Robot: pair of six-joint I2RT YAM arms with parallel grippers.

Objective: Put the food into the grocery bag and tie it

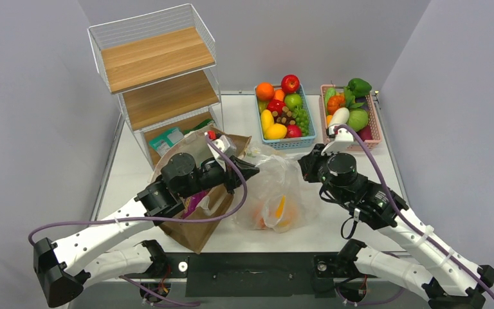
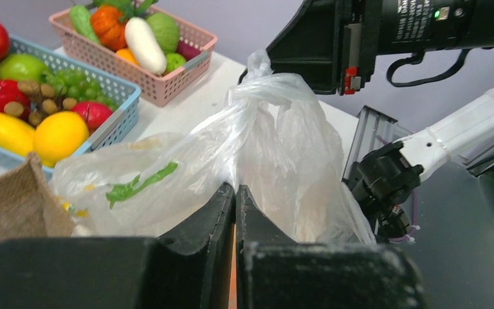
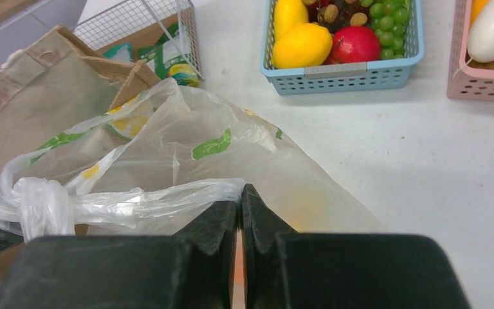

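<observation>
Top external: translucent lemon-printed plastic grocery bag sits centre-frame, orange toy fruit inside; left gripper at its ten o'clock, right gripper at two; left wrist: jaws pinch bag film below the knot; right wrist: jaws pinch the twisted handle; uneven pulling could tear film or slip the knot.

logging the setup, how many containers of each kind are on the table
baskets: 2, blue basket and pink basket
bags: 2, grocery bag and brown bag
wire shelf rack: 1
total: 5
</observation>
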